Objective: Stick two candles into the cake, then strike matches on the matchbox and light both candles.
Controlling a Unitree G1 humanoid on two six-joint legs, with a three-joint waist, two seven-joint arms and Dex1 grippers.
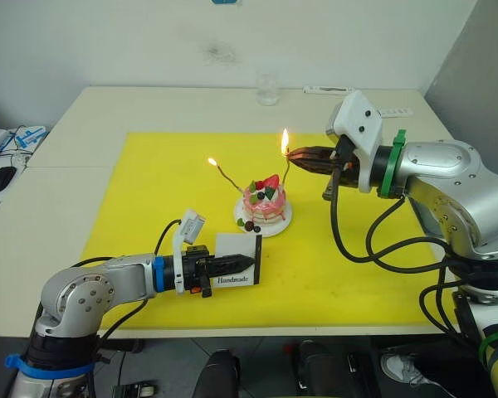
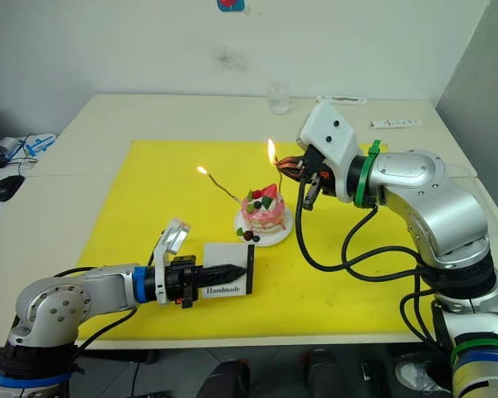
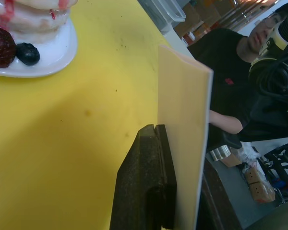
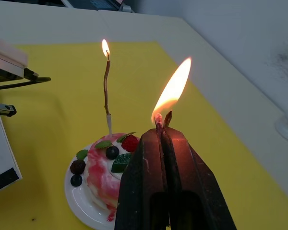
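Two candles stand in the cake, one burning. Your right gripper reaches level beside it, jaws clamped on a flaming match. Left gripper sits low, clamped on the upright matchbox.

Both grippers' jaws closed, arms extended.

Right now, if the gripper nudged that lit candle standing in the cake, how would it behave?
The lit candle is very thin, long and wavy, so it would probably flex or lean rather than resist. It enters the soft-looking pink cake only at its whitish foot, so a push might tilt it out. Its burning tip makes any tipping risky.
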